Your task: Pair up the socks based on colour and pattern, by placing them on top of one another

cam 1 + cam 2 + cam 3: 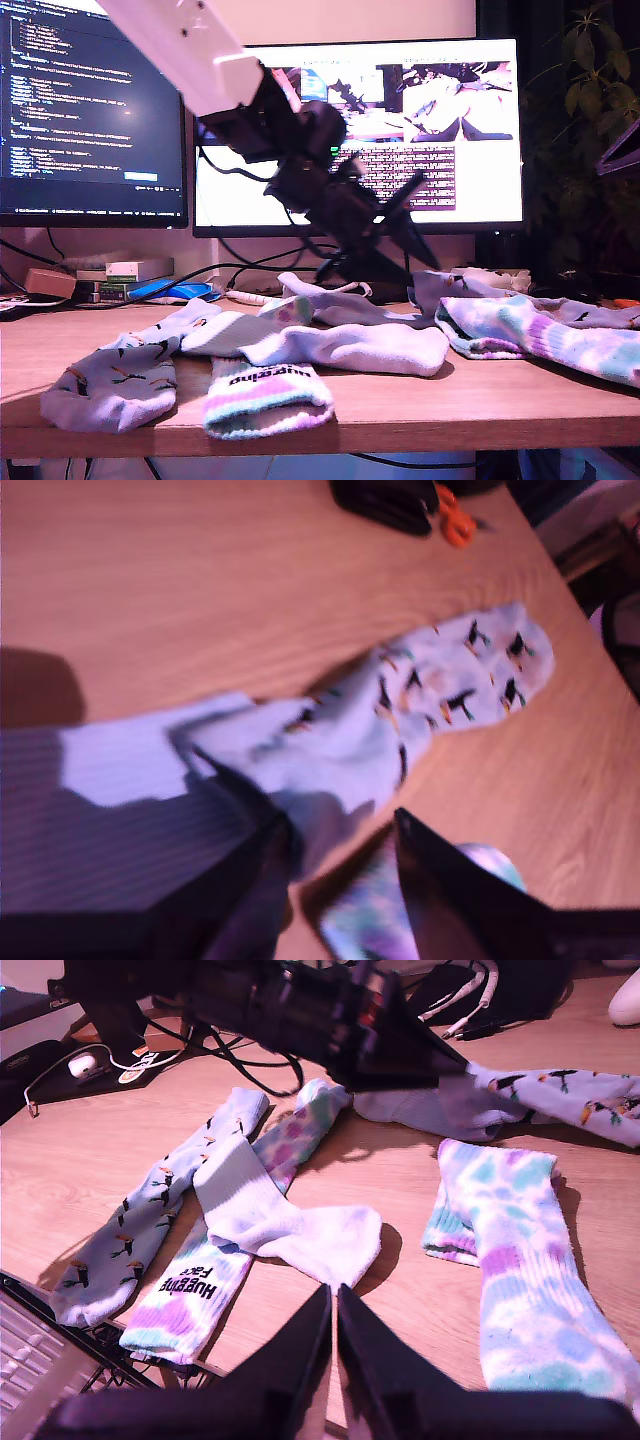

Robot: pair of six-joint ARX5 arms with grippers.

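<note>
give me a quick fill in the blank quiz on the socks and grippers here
1. The plain white fabric sock lies across the lettered tie-dye sock, whose cuff lettering is ____.
2. My second gripper has its jaws ____.
3. My first gripper reaches a pale blue sock printed with small dark ____.
4. The socks lie on a ____ table.

Missing words: black; shut; motifs; wooden

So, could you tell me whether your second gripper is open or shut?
Shut: my second gripper's dark fingers meet with nothing between them, above the table.
</note>
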